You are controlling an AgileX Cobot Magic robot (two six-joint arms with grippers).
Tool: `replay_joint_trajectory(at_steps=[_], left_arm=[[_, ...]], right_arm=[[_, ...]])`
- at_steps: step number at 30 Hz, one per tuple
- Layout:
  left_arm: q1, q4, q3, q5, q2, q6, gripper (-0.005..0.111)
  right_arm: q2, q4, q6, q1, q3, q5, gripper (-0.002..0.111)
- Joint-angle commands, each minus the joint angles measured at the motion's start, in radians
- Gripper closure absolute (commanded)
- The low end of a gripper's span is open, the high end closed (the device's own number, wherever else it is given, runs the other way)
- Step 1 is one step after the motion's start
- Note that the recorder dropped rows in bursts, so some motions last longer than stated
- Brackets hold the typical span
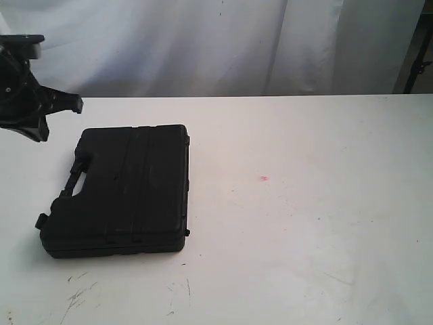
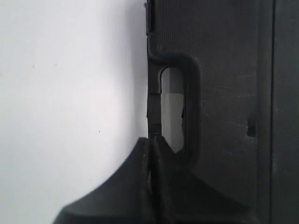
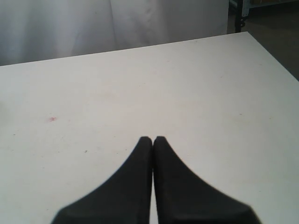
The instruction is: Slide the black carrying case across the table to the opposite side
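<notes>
Case (image 1: 122,189), black with its lid down, lies flat on the white bench (image 1: 304,223), on the left part as we see it from the exterior view, with its handle (image 2: 191,107) side facing left. Our left gripper (image 2: 153,140) has its fingers pressed together, the tips over the handle's edge; they do not touch it. Our right gripper (image 3: 153,138) is likewise closed up and empty, above bare bench. We see a small red spot (image 1: 263,179) on the bench right of the case.
</notes>
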Motion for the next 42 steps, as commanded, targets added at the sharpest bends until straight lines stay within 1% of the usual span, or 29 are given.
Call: replay_joint_trajectory(at_steps=[1,2,5,8,13,16,21,26,29,33,36,40,42], left_arm=[[-0.006,-0.094,0.228,-0.251,-0.226,0.025,0.107],[-0.006,-0.164,0.336,-0.352,-0.326,0.084,0.107],[-0.006,-0.266,0.496,-0.470,-0.485,0.178,0.107],[-0.006,-0.325,0.636,-0.531,-0.646,0.240,0.107],[-0.006,-0.335,0.782,-0.610,-0.877,0.240,0.107],[-0.006,-0.335,0.825,-0.639,-1.005,0.237,0.107],[-0.006,-0.335,0.833,-0.646,-1.160,0.236,0.107],[-0.006,-0.328,0.833,-0.645,-1.277,0.240,0.107],[-0.006,-0.253,0.833,-0.641,-1.343,0.262,0.107],[-0.006,-0.250,0.854,-0.633,-1.404,0.262,0.107],[-0.006,-0.250,0.917,-0.672,-1.441,0.262,0.107],[-0.006,-0.243,1.040,-0.751,-1.508,0.245,0.107],[-0.004,-0.230,1.095,-0.761,-1.553,0.222,0.107]], right_arm=[[-0.006,0.002,-0.006,-0.007,0.004,-0.006,0.108],[-0.006,0.002,-0.006,-0.007,0.004,-0.006,0.108],[-0.006,0.002,-0.006,-0.007,0.004,-0.006,0.108],[-0.006,0.002,-0.006,-0.007,0.004,-0.006,0.108],[-0.006,0.002,-0.006,-0.007,0.004,-0.006,0.108],[-0.006,0.002,-0.006,-0.007,0.004,-0.006,0.108],[-0.006,0.002,-0.006,-0.007,0.004,-0.006,0.108],[-0.006,0.002,-0.006,-0.007,0.004,-0.006,0.108],[-0.006,0.002,-0.006,-0.007,0.004,-0.006,0.108],[-0.006,0.002,-0.006,-0.007,0.004,-0.006,0.108],[-0.006,0.002,-0.006,-0.007,0.004,-0.006,0.108],[-0.006,0.002,-0.006,-0.007,0.004,-0.006,0.108],[-0.006,0.002,-0.006,-0.007,0.004,-0.006,0.108]])
